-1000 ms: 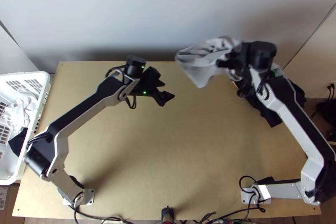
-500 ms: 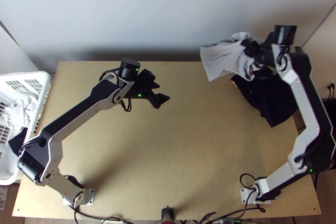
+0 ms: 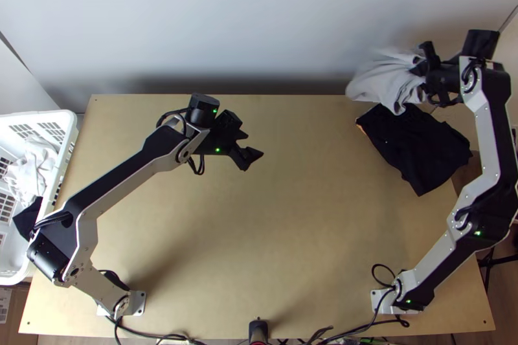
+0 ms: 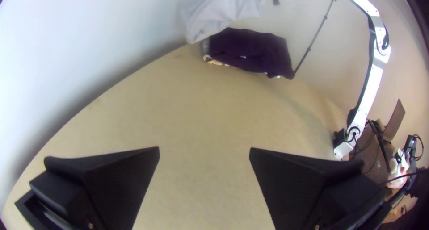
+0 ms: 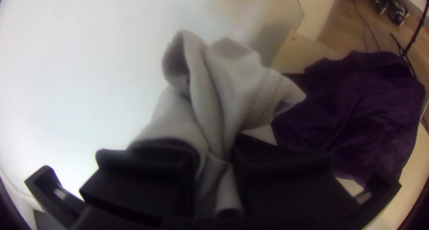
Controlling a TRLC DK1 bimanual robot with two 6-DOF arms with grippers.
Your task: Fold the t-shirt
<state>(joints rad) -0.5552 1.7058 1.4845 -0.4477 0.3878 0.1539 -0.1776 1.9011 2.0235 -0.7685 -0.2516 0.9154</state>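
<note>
Fingers, top view: the right gripper (image 3: pixel 419 70) is clamped on the grey t-shirt (image 3: pixel 387 86), which lies bunched toward the middle from the grip, by the dark garment (image 3: pixel 421 151) on the surface (image 3: pixel 291 215); contact undetermined. Left gripper (image 3: pixel 254 144): farther off, fingers apart. Left wrist view: t-shirt cut off by the edge. Right wrist view: folds pinched between the fingers; long axis, collar and sleeves indeterminable
</note>
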